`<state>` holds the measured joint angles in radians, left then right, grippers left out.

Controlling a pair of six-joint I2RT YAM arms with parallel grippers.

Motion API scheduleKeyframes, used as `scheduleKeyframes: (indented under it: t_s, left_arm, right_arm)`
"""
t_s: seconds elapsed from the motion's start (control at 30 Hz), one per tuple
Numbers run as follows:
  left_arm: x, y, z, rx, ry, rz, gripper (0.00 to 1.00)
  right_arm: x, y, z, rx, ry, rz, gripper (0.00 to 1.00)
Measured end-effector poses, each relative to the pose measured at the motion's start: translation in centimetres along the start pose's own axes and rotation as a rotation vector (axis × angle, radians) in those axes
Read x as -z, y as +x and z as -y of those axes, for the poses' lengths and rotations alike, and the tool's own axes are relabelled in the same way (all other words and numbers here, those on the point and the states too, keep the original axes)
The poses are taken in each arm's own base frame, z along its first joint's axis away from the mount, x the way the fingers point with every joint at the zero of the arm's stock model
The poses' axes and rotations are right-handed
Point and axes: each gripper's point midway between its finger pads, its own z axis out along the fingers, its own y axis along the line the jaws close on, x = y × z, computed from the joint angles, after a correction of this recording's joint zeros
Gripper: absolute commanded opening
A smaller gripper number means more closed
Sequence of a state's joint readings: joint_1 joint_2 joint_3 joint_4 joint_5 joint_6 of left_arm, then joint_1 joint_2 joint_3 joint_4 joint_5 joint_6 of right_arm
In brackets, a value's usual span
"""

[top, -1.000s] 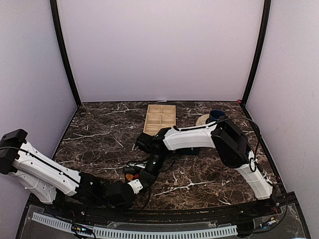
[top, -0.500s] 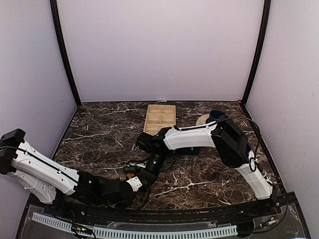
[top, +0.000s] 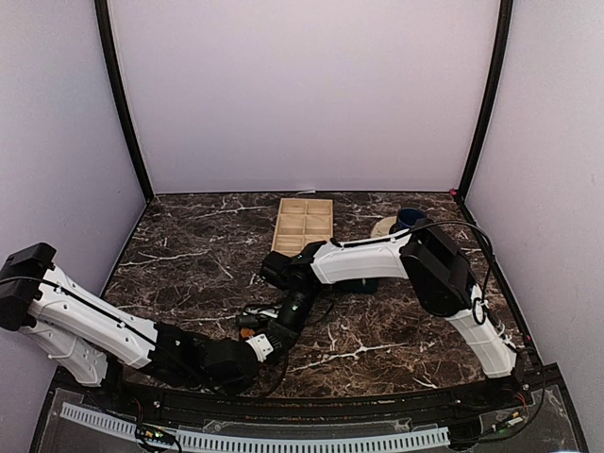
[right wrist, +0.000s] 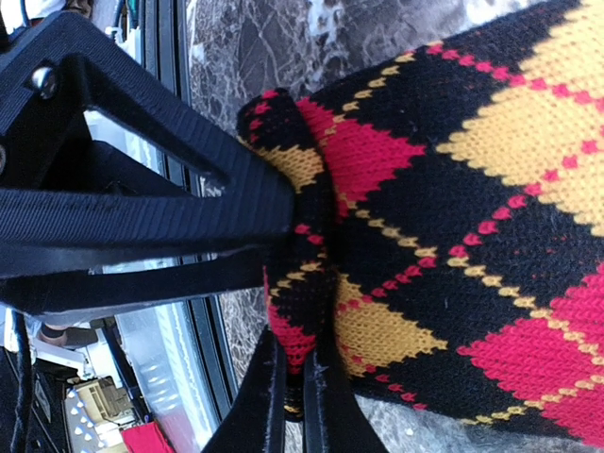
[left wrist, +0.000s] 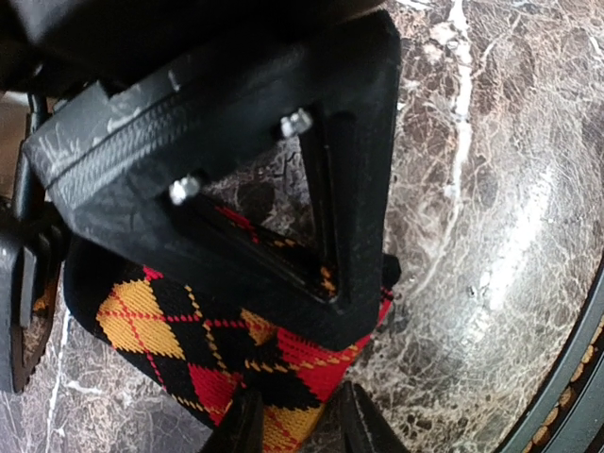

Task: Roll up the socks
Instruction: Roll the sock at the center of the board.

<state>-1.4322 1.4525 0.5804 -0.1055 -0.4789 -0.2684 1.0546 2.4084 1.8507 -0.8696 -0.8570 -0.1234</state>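
One of the socks (left wrist: 189, 330) is a black argyle with red and orange diamonds, lying bunched on the marble near the table's front edge (top: 247, 327). My left gripper (left wrist: 297, 429) straddles its end, open, with a narrow gap on one side. My right gripper (right wrist: 300, 415) is shut on a folded edge of that sock (right wrist: 472, 189). The two grippers meet over the sock, left (top: 269, 340) and right (top: 289, 315). Black finger frames cross each wrist view: the right gripper's frame (left wrist: 236, 142) in the left view, the left gripper's frame (right wrist: 142, 217) in the right view.
A wooden compartment tray (top: 305, 225) lies at the back centre. A dark blue mug (top: 410, 218) stands beside a pale round object (top: 384, 226) at the back right. The black front rail (top: 377, 401) runs just in front of the sock.
My left gripper has slid a little to the right along the front edge and its jaws have widened slightly around the sock. The right arm holds still.
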Motion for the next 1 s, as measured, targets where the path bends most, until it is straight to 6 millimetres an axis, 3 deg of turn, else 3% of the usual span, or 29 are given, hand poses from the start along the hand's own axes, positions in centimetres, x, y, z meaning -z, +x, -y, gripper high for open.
scheduleKeyframes:
  t_s: [0.33,0.7,1.0]
  left_arm:
    - [-0.2,-0.1,0.3,-0.017,0.012,-0.006,0.36]
    - [-0.7,-0.3,0.8,-0.052,0.027,-0.016,0.36]
    - [-1.4,-0.9,0.4,-0.041,0.032,-0.030,0.16]
  right_arm:
    - [0.6,1.7,0.1,-0.022,-0.011,-0.006,0.00]
    - [0.6,1.8,0.1,-0.017,-0.014,-0.010,0.00]
    - [0.6,2.1,0.0,-0.016,-0.016,-0.019,0.00]
